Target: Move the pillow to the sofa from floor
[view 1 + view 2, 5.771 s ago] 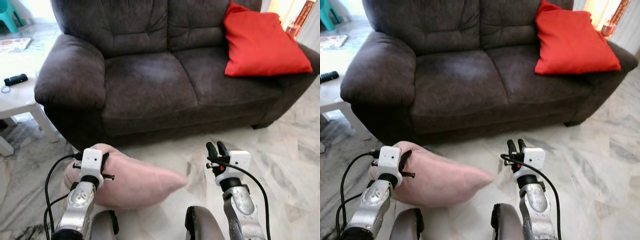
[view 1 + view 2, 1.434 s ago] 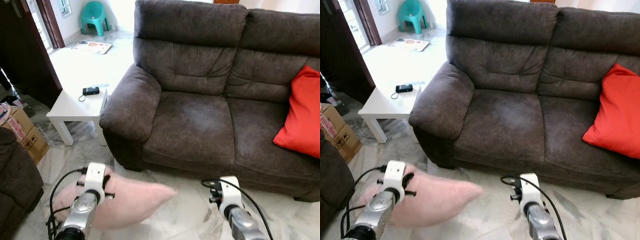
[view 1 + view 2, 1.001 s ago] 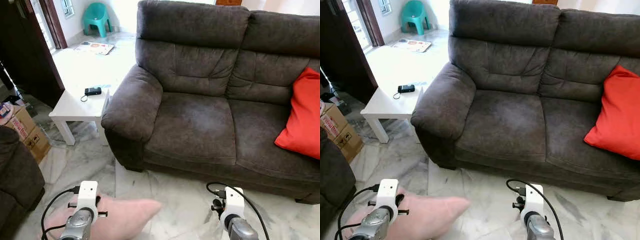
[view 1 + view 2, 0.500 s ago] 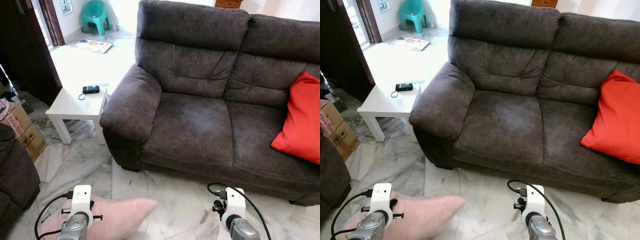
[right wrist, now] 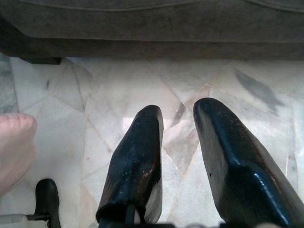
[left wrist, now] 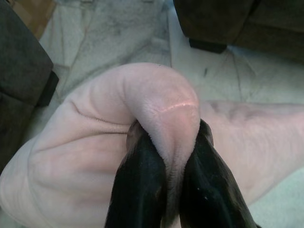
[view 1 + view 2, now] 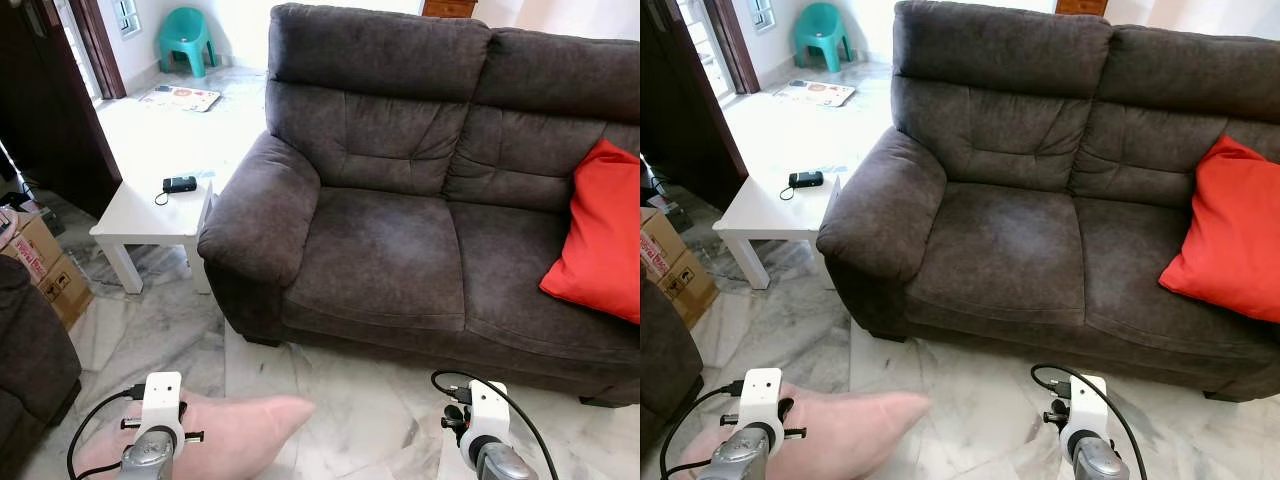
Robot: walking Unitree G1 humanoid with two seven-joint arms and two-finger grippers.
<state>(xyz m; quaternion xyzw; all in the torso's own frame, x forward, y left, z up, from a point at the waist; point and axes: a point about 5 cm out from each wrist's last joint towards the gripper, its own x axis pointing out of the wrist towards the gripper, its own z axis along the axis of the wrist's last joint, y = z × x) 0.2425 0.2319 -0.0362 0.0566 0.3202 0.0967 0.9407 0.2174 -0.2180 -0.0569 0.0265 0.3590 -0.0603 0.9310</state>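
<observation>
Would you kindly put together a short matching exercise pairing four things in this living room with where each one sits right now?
Things:
1. pink pillow
2. red cushion
3. black remote
4. teal chair

Places:
A. on the white side table
B. pinched in the left gripper
C. far back on the floor, beyond the sofa
D. on the sofa's right seat

Pairs: 1-B, 2-D, 3-A, 4-C

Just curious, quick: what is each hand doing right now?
Left hand: closed, pinching the pink pillow.
Right hand: open, holding nothing.
</observation>
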